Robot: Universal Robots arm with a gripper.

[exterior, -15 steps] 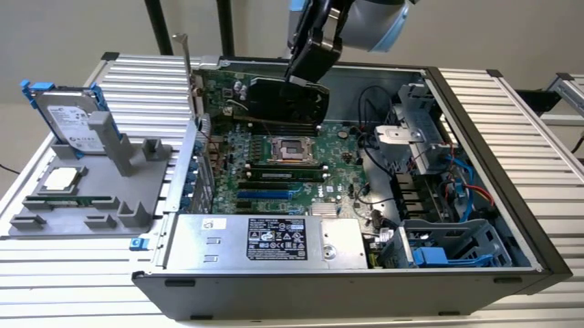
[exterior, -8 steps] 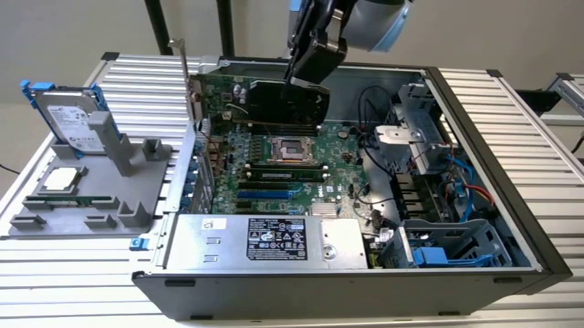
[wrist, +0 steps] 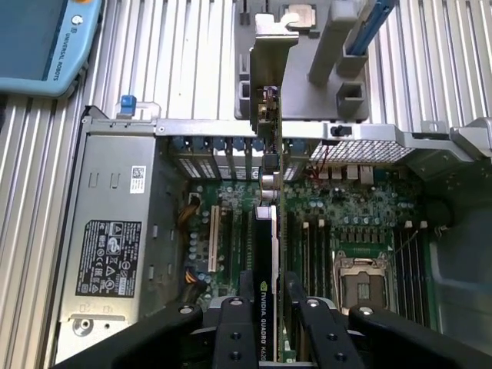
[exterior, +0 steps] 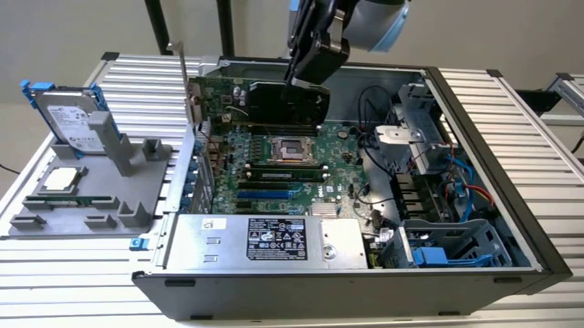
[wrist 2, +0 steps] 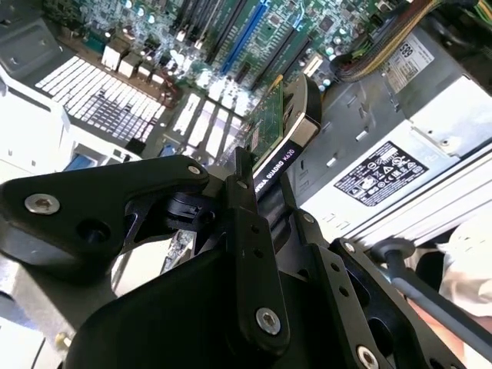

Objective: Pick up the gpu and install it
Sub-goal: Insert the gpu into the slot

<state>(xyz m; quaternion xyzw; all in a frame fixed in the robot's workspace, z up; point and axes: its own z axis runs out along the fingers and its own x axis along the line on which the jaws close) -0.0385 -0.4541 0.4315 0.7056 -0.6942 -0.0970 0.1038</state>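
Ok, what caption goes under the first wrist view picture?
The claw holds the gpu edge-on over the motherboard in the open computer case.

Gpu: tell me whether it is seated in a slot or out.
Out. The hand grips the gpu on edge above the motherboard; its bracket rises above the case rim.

The card [exterior: 283,106] is green with a black cooler; the gripper [exterior: 307,83] is black. The motherboard [exterior: 342,174] is green, the hard drive [exterior: 71,121] silver in a blue frame, the table [exterior: 522,133] ribbed silver.
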